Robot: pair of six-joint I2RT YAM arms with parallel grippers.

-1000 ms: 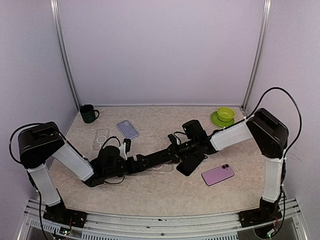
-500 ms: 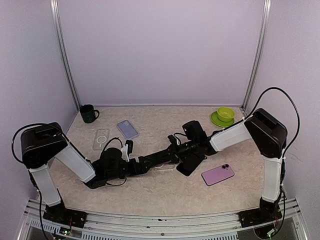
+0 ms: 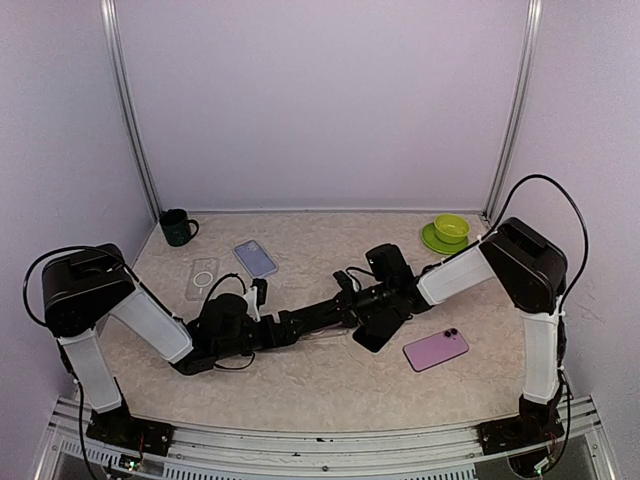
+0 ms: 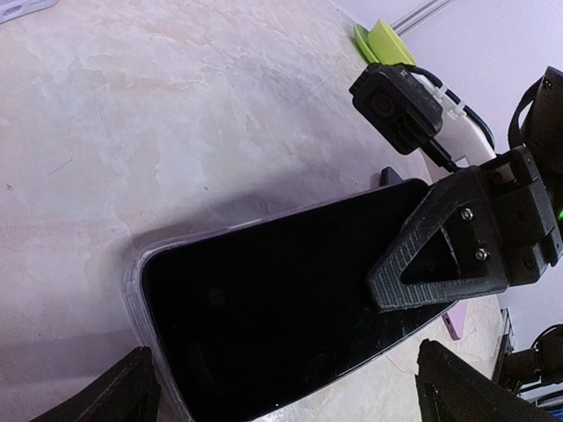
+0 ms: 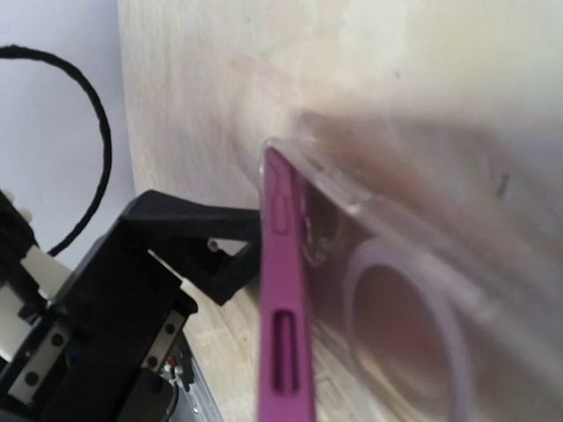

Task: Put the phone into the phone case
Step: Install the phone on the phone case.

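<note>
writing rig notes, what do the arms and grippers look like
Left arm and right arm match: white shells on the long links, black joints and bases, a black cable looping off each shoulder. The right gripper has a black, wedge-shaped, ribbed finger with two small screws.

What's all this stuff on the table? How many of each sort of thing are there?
Phones: 4 (black-screened phone in the right gripper, another black phone on the table, purple phone, lavender phone, which may be a case)
Clear cases: 2 (loose clear case, second clear case at the held black-screened phone)
Mugs: 1 (dark mug)
Bowls: 1 (green bowl)
Plates: 1 (green plate)
Total: 9
</note>
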